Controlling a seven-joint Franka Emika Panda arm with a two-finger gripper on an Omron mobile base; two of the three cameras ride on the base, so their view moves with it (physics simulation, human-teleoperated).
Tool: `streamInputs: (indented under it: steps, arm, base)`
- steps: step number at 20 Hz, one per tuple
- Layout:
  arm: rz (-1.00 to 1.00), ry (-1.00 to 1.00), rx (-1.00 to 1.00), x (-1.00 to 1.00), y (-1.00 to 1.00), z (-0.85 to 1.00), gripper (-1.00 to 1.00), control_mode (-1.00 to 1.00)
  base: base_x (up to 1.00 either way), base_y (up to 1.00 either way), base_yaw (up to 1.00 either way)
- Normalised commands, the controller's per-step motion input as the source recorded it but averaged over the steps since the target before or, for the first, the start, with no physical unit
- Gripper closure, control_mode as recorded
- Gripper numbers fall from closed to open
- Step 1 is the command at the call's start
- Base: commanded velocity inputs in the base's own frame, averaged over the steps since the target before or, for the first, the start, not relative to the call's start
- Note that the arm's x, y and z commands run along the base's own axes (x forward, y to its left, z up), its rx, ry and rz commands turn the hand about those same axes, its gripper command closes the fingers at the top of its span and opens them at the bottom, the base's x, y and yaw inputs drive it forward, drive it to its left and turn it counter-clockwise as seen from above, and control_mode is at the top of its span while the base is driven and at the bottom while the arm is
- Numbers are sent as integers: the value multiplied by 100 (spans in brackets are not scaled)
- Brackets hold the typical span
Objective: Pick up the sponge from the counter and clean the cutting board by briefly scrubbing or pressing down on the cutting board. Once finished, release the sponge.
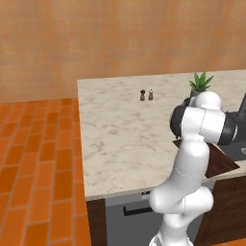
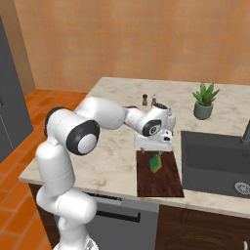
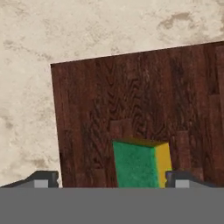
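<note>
The sponge [image 2: 155,162], green with a yellow layer, stands tilted on edge on the dark reddish-brown cutting board [image 2: 159,181], which lies on the marbled counter [image 2: 110,146] beside the sink. My gripper [image 2: 155,149] hangs just above it, pointing down. In the hand view the fingers stand wide apart and the gripper [image 3: 113,177] is open; the sponge [image 3: 141,164] sits between them, close to the right finger and well clear of the left one, with the cutting board [image 3: 131,100] behind it. My arm hides most of the cutting board [image 1: 222,164] in the left base view.
A dark sink basin [image 2: 215,161] with a faucet [image 2: 245,132] lies right of the board. A potted plant [image 2: 204,102] and two small shakers [image 2: 149,100] stand farther back. The board's near end reaches the counter's front edge. Open counter [image 1: 120,129] stretches left.
</note>
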Motion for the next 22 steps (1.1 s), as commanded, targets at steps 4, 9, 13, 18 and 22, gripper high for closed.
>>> streamInputs:
  steps: [4,9,13,18,22]
  arm:
    - [0,-1,0,2,32,72,-100,-100]
    - [4,-1,-1,-36,78,100,-100,-100]
    - [9,17,-9,-61,100,100,-100,-100]
    - [14,8,-17,-63,100,46,-100,-100]
    - [3,-26,-2,-98,100,19,-100,-100]
  base:
    - [0,0,0]
    - [0,0,0]
    - [0,0,0]
    - [0,0,0]
    - [0,0,0]
